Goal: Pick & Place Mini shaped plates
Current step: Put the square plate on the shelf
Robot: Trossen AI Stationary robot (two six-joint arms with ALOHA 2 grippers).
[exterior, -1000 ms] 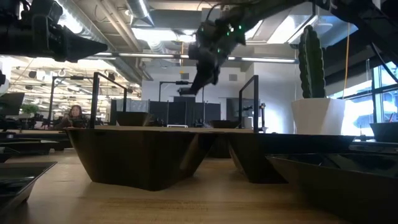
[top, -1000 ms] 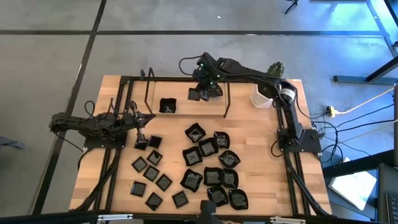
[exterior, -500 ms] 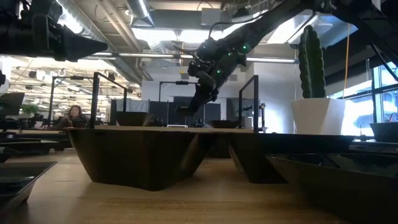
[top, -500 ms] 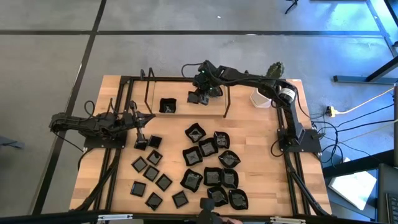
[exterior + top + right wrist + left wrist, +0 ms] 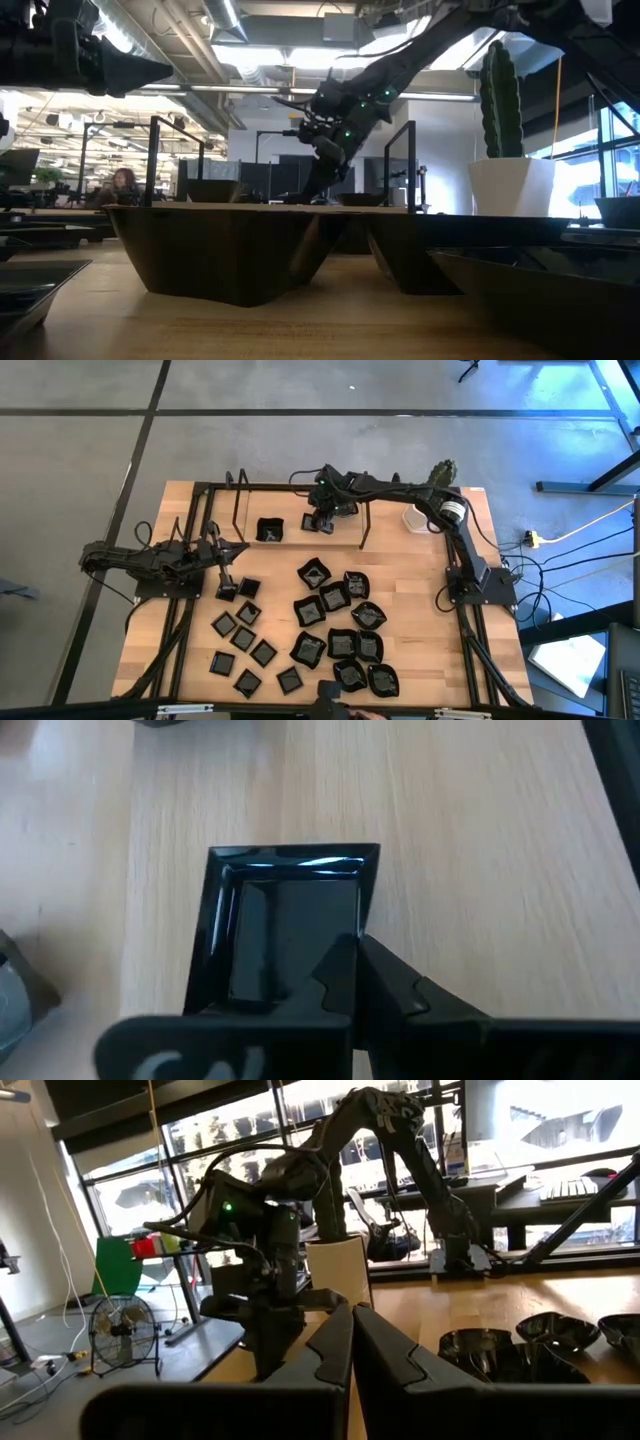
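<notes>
The right gripper (image 5: 357,965) had its jaws closed on the near rim of a raised-rim square plate (image 5: 285,925), a glossy black dish with bevelled walls and a flat floor that reflected the overhead light. In the high view this gripper (image 5: 321,516) was at the far edge of the counter (image 5: 440,660), between the uprights of a black metal frame (image 5: 364,525), with the plate (image 5: 312,523) under it. Whether the plate touched the pale, straight-grained wood could not be told. A deeper dish sat on the counter a short way from it, toward the left arm.

The left gripper (image 5: 221,567) had its jaws closed and empty; in the left wrist view the two dark fingers (image 5: 335,1350) met along a straight seam. It hung over the left part of the counter, just beside a small flat square plate (image 5: 249,587).

The other mini plates lay in two groups on the near half of the counter. The small flat squares (image 5: 245,639) were scattered loosely, mostly apart. The rounded wavy-edged dishes (image 5: 345,627) were packed closely to their right, many rim to rim.

A white pot (image 5: 419,518) holding a ribbed green cactus (image 5: 499,85) stood at the far right corner.
</notes>
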